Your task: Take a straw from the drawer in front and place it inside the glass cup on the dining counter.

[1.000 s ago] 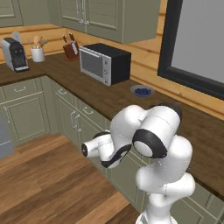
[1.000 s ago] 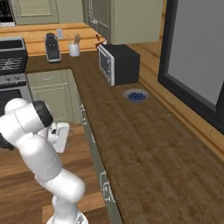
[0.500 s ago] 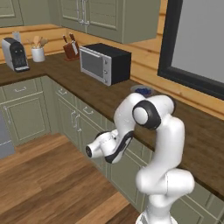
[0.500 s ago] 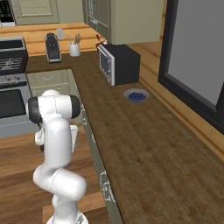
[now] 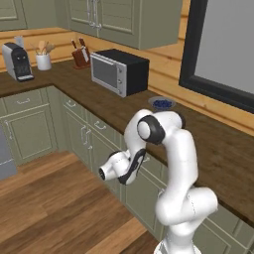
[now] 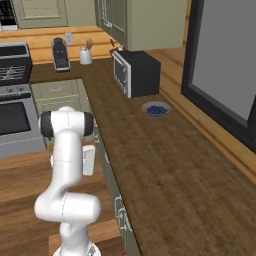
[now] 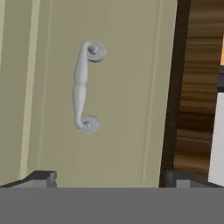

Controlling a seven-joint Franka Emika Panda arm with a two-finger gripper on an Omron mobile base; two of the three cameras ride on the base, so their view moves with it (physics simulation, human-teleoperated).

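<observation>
The gripper (image 7: 109, 179), jaws wide, faces the closed drawer (image 7: 122, 87) to straddle its handle (image 7: 84, 85).

1. Floor (image 5: 54, 198): warm brown wood planks, laid across the open area in front of the cabinets.
2. Worktop (image 6: 165, 170): dark wood, L-shaped, running along the far wall and down the right side.
3. Base cabinets (image 5: 30, 129): sage green with silver handles, under the worktop.
4. Upper cabinets (image 5: 124, 20): sage green, hung above the far corner.
5. Wall (image 5: 168, 59): pale honey-coloured horizontal boards behind the worktop.
6. Window (image 6: 225, 65): large, dark-framed, grey pane, on the right wall.
7. Stove (image 6: 15, 105): steel, at the far left end of the worktop in the right base view.
8. Light: even and soft, with faint shadows.
</observation>
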